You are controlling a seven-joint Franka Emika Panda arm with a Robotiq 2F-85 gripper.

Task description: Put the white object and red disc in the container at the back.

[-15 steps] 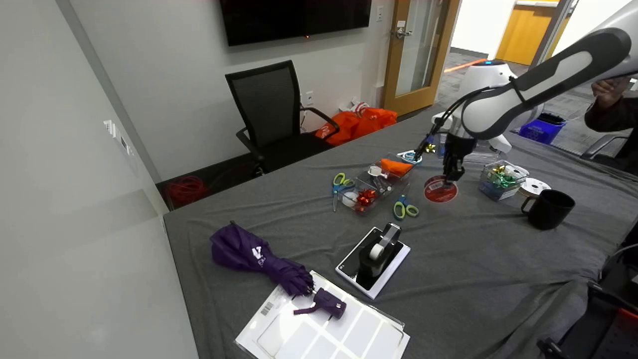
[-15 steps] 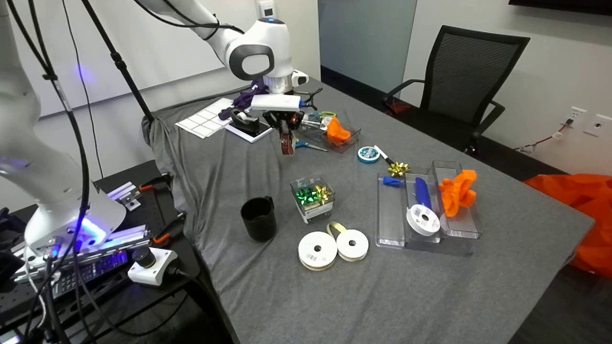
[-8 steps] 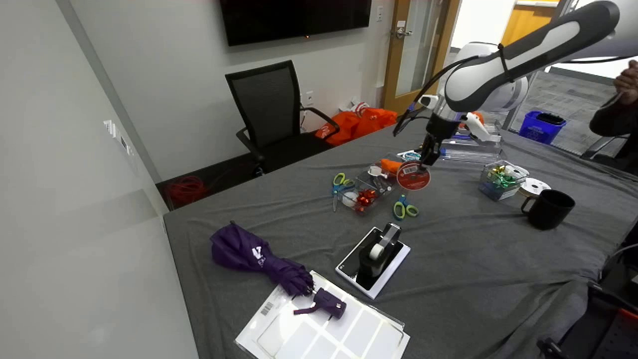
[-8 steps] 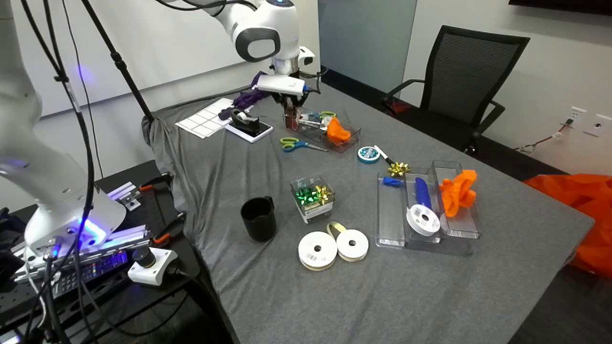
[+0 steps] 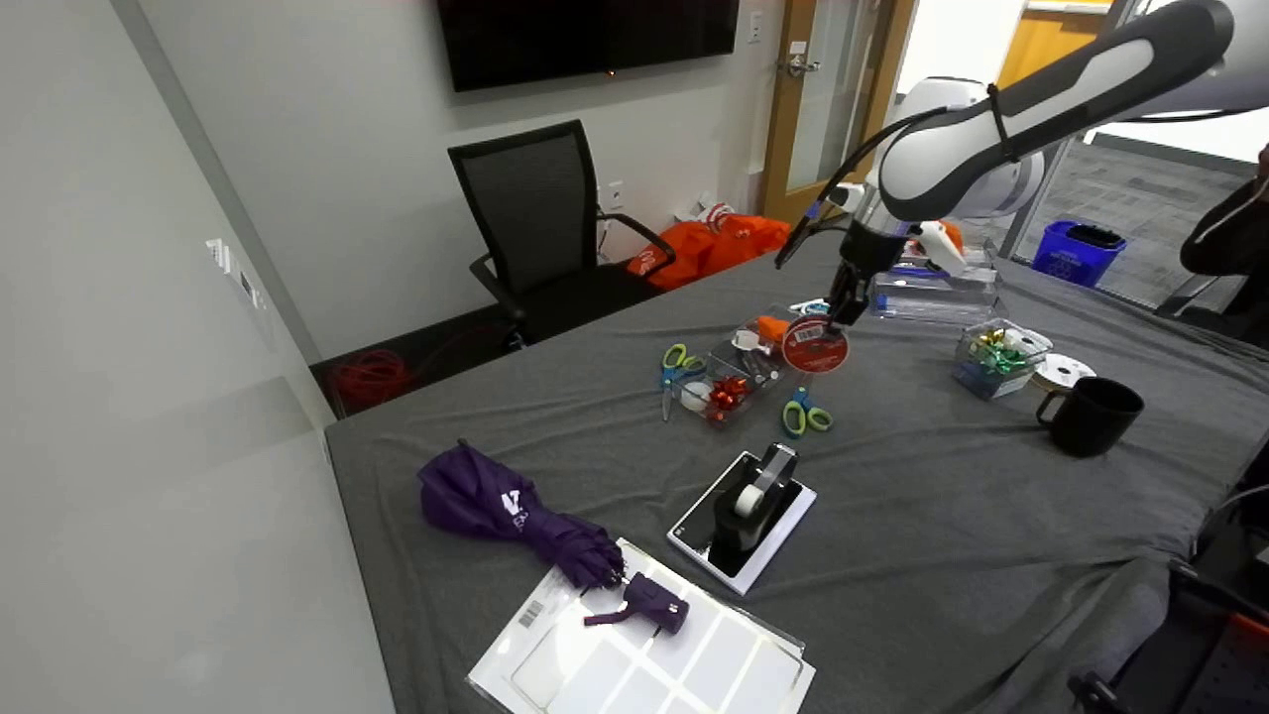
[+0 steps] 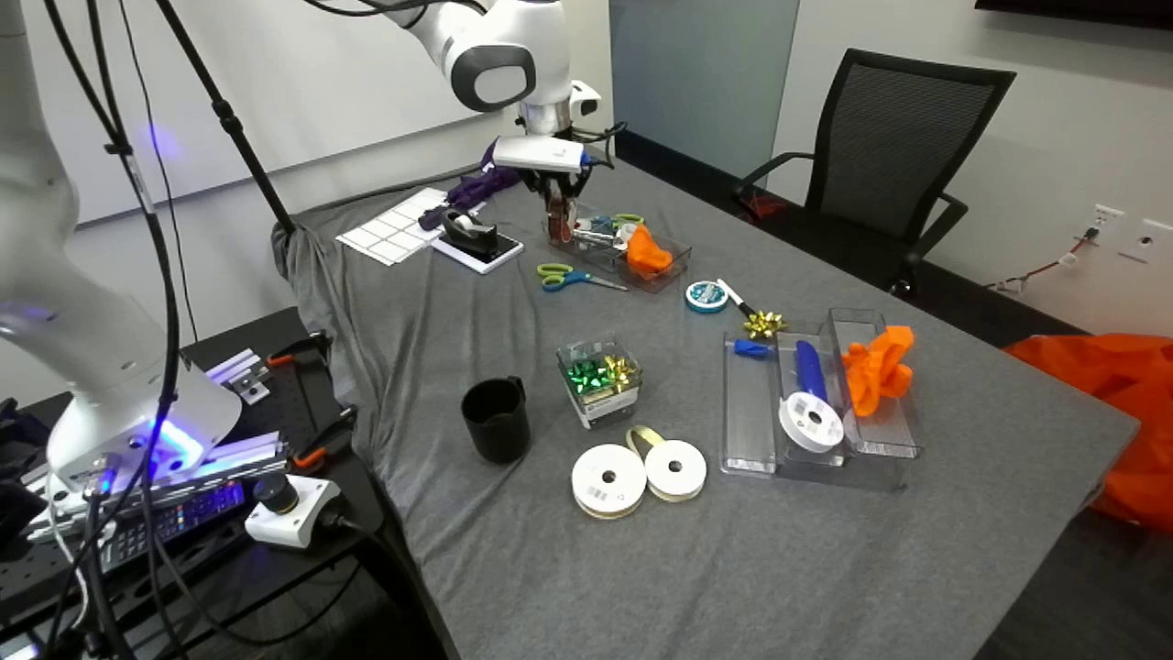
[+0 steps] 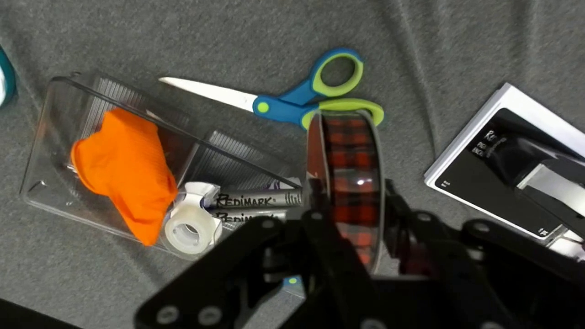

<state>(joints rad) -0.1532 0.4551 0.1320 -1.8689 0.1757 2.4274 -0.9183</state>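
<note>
My gripper (image 7: pixel 351 194) is shut on the red disc (image 7: pixel 354 183), a plaid ribbon spool, held upright on edge. The disc also shows in both exterior views (image 5: pixel 815 344) (image 6: pixel 561 227). It hangs near the end of a clear box (image 7: pixel 45 178) holding orange cloth, markers and white tape (image 7: pixel 188 230). Its height over this end is hard to judge. Another group of shallow clear boxes (image 6: pixel 750 422), bluish in an exterior view (image 5: pixel 932 302), holds a white spool (image 6: pixel 811 422). I cannot tell which box is the container, or which white thing is the white object.
Scissors (image 7: pixel 283 105) lie beside the clear box, close to the disc. A tape dispenser (image 5: pixel 749 506) stands on a white-edged tablet. A black mug (image 6: pixel 497 420), a small box of bows (image 6: pixel 600 380) and two white spools (image 6: pixel 609 481) stand on the table.
My gripper has carried the red disc away from the mug, past the scissors, to the clear box with the orange cloth. Over the last half second it has barely moved.
</note>
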